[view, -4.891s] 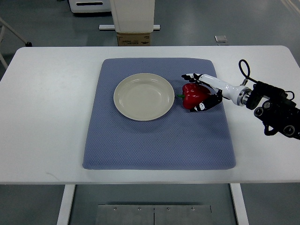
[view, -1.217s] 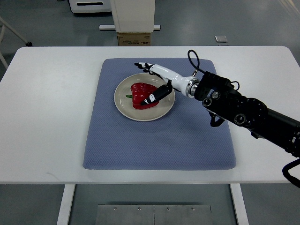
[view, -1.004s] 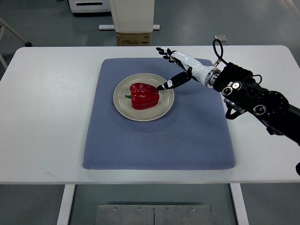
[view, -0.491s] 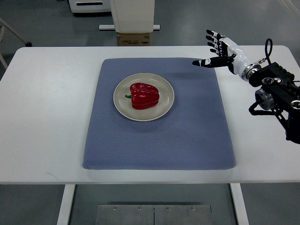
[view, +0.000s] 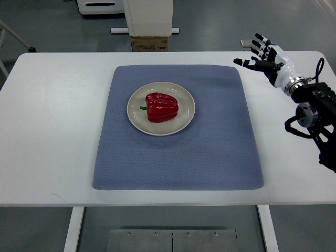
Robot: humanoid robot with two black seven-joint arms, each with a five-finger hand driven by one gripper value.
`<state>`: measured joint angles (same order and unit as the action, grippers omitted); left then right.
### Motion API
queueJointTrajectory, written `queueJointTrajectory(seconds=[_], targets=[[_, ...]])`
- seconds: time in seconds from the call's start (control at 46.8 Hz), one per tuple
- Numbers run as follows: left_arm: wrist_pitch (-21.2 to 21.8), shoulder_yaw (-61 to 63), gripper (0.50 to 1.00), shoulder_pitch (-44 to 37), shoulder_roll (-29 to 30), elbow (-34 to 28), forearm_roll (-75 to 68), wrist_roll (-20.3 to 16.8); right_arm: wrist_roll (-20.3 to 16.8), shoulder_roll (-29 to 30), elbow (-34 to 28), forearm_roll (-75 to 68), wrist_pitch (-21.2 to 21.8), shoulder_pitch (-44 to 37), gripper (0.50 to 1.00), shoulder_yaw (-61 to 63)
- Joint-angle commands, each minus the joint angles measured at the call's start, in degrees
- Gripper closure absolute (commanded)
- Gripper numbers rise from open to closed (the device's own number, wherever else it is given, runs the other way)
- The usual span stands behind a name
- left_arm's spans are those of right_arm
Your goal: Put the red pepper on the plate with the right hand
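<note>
One white worktop (view: 52,131) fills the view, and one blue-grey mat (view: 178,157) lies square on its middle. On the mat, left of its centre and toward the far edge, sits one round cream plate (view: 186,118). One red pepper (view: 162,107) lies on the plate, roughly in the middle of it, its short green stem pointing to the left and staying inside the rim. The pepper touches nothing but the plate.

Further right, the mat's right half is bare cloth. Past its far right corner, one right hand (view: 268,55) hangs above the worktop's far right edge, well apart from the plate and pepper. Its fingers (view: 258,41) are spread and nearly straight, fanned up and to the left, with the thumb stretched out leftward toward the mat's corner; it holds nothing. The white wrist runs down and to the right into one dark, cable-wrapped forearm (view: 315,110) that comes in from the right edge of the view.

Beyond the worktop, on the floor at the top, stands one white pedestal base with a cardboard box (view: 150,43) at its foot.
</note>
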<state>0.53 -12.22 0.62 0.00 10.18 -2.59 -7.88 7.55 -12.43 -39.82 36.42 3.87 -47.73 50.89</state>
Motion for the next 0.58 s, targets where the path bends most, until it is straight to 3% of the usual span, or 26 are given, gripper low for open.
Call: queueJointTrajectory(seconds=[0.0, 0.555], targets=[[0.0, 0.0, 0.5, 0.0, 0.0, 0.0, 0.0, 0.0, 0.0, 0.3, 0.0, -2.2, 0.0, 0.3, 0.5, 0.0], [0.0, 0.0, 0.5, 0.0, 0.0, 0.0, 0.0, 0.0, 0.1, 3.4, 0.1, -11.2, 0.0, 2.9, 0.5, 0.0]])
